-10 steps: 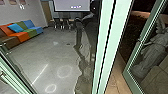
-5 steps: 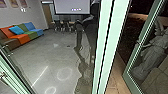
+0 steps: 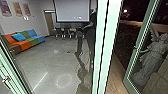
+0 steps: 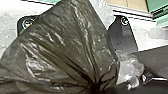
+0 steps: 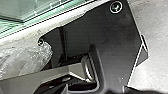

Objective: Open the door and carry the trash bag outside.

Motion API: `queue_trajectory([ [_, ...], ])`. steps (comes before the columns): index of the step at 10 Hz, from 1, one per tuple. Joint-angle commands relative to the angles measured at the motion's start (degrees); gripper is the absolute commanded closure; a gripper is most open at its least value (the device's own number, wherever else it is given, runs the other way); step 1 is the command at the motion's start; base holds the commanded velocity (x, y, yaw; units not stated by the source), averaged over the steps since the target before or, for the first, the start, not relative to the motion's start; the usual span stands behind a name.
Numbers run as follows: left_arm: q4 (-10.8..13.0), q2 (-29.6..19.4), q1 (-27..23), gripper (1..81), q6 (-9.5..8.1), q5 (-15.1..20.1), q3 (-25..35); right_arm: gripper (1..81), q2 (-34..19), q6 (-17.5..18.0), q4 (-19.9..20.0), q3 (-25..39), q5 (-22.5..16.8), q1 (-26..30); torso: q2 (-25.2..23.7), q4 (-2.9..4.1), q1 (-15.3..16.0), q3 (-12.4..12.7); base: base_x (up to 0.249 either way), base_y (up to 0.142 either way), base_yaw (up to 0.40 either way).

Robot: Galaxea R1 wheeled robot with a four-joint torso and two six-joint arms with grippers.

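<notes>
Left pincer (image 4: 97, 88) clamped round the gathered neck of the dark trash bag (image 4: 65, 47), I see, with clear plastic (image 4: 127, 67) bunched beside it; whether the right pincer is open or closed, I can't tell. Beyond rises a pale green door frame (image 3: 107, 47), then an open glass door (image 3: 129, 65), a winged statue (image 3: 153, 56) behind its pane. Farther off sit a colourful couch (image 3: 26, 43) and a hanging screen (image 3: 72, 10).

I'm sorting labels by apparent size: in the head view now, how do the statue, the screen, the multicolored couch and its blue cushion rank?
Statue and screen: too alike to rank
Multicolored couch
Blue cushion
</notes>
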Motion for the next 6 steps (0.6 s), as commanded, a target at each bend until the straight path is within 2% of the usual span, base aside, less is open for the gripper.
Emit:
queue_trajectory([
  [1, 1.0, 0.6, -2.2, 81.1, 0.10, 2.2, 0.7, 1.0, 3.1, -0.2, -1.3, -4.7, -2.2, 1.7, 0.0, 0.00, 0.0, 0.0, 0.000, 0.000, 0.000],
  [4, 0.9, 0.7, -2.2, 81.1, 0.10, 2.2, 0.7, 1.0, 10.9, -0.3, -2.0, -18.6, -2.2, 1.7, 0.0, 0.00, 0.0, 0.0, 0.000, 0.000, 0.000],
  [6, 0.9, 0.7, -2.3, 81.1, 0.10, 2.2, 0.7, 1.0, 12.5, -0.3, -2.7, -20.9, -2.1, 1.4, 0.0, 0.00, 0.0, 0.0, 0.000, 0.000, 0.000],
])
